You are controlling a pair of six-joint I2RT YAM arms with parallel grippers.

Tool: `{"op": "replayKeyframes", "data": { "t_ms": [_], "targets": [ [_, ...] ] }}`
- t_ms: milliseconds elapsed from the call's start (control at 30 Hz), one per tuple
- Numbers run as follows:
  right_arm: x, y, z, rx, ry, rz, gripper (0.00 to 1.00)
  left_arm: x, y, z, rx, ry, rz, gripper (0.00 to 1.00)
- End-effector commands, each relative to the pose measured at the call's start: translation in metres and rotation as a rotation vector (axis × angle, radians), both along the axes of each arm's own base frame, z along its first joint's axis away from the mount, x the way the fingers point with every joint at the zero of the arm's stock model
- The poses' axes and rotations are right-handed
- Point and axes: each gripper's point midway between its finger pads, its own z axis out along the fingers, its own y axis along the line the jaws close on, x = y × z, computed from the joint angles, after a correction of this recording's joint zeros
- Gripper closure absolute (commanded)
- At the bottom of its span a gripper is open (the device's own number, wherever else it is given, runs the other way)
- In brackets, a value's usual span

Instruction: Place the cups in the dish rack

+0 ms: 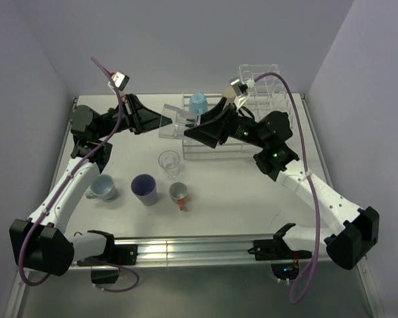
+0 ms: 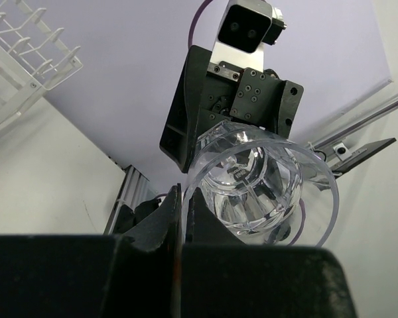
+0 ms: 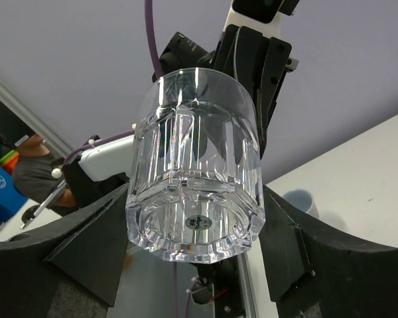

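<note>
Clear and faceted, one glass (image 1: 173, 123) is held in mid-air above the table (image 1: 252, 199), caught between both arms at the front-left edge of the dish rack (image 1: 265, 83). The left tool (image 1: 160, 121) is pressed together on the rim of the glass. From the left wrist, the thin wall is seen pinched between the two fingers (image 2: 169, 215), with the mouth of the glass turned toward the lens. The right tool (image 1: 189, 130) is closed around the same glass from the opposite side. In the right wrist view the thick base is faced toward the camera, and the black fingers are laid against both flanks. The glass is tipped on its side, with its mouth toward the left arm. A light blue cup (image 1: 198, 103) is seen in the low section of the rack, just behind the two tools, and the taller section of upright dividers is seen at the far right. Four more cups are stood upright on the table nearer the arm bases, outside the rack: a second clear glass (image 1: 169, 162), a pale grey-blue mug (image 1: 104, 187), a purple cup (image 1: 144, 189) and a small orange-handled mug (image 1: 178, 192)
</note>
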Motion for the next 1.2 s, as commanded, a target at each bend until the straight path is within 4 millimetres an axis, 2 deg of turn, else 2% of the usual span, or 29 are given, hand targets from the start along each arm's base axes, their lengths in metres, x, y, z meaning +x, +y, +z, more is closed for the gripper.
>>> {"op": "replayKeyframes", "data": {
  "t_ms": [0,33,67,167,200,233,267,400,500,667,800,867,900,967,1000,1033,1067,1100,1133,1167],
  "targets": [
    [-0.007,-0.001,0.017,0.035,-0.049,0.007,0.51,0.0,0.0,0.007,-0.016,-0.052,0.017,1.0],
    [-0.007,-0.001,0.017,0.035,-0.048,0.007,0.58,-0.001,0.0,0.008,-0.016,-0.059,0.019,1.0],
    [-0.007,-0.001,0.018,0.037,-0.048,0.005,0.69,-0.001,0.0,0.008,-0.015,-0.058,0.02,1.0],
    [-0.005,-0.001,0.017,0.032,-0.039,0.002,0.88,-0.001,0.0,0.007,-0.009,-0.067,0.024,1.0],
    [-0.005,-0.001,0.019,0.035,-0.039,-0.002,0.98,-0.001,0.0,0.007,-0.005,-0.064,0.027,0.97],
    [-0.006,-0.002,0.02,0.036,-0.039,-0.005,1.0,-0.001,0.0,0.007,0.001,-0.072,0.032,0.95],
    [-0.003,-0.002,0.018,0.028,-0.029,-0.016,1.0,0.0,0.001,0.007,0.002,-0.073,0.039,0.92],
    [0.0,-0.008,0.021,0.021,-0.032,-0.06,1.0,0.0,0.002,0.011,0.019,-0.087,0.07,0.7],
    [0.006,-0.015,0.021,0.012,-0.023,-0.097,1.0,0.001,0.004,0.016,0.028,-0.102,0.095,0.6],
    [0.017,-0.025,0.016,-0.018,-0.001,-0.147,1.0,0.007,0.008,0.022,0.044,-0.107,0.138,0.52],
    [0.026,-0.037,0.011,-0.039,0.012,-0.202,1.0,0.023,0.022,0.022,0.06,-0.092,0.22,0.49],
    [0.034,-0.043,0.006,-0.064,0.026,-0.235,1.0,0.038,0.038,0.021,0.072,-0.073,0.296,0.49],
    [0.036,-0.045,0.004,-0.073,0.031,-0.248,1.0,0.045,0.045,0.013,0.097,-0.045,0.33,0.49],
    [0.044,-0.052,-0.001,-0.112,0.042,-0.289,1.0,0.066,0.07,0.011,0.124,-0.019,0.447,0.49],
    [0.052,-0.056,-0.004,-0.13,0.054,-0.328,1.0,0.074,0.079,-0.003,0.16,0.052,0.489,0.48],
    [0.058,-0.061,-0.017,-0.187,0.081,-0.365,1.0,0.083,0.092,-0.013,0.21,0.059,0.55,0.48],
    [0.064,-0.068,-0.009,-0.204,0.074,-0.412,1.0,0.095,0.103,-0.011,0.241,0.067,0.643,0.48],
    [0.085,-0.076,-0.018,-0.249,0.111,-0.516,1.0,0.101,0.11,-0.035,0.324,0.122,0.682,0.48],
    [0.093,-0.085,-0.042,-0.372,0.16,-0.57,1.0,0.105,0.116,-0.04,0.351,0.135,0.72,0.49],
    [0.099,-0.091,-0.025,-0.39,0.141,-0.621,1.0,0.111,0.122,-0.05,0.374,0.159,0.757,0.49]
  ]
}}
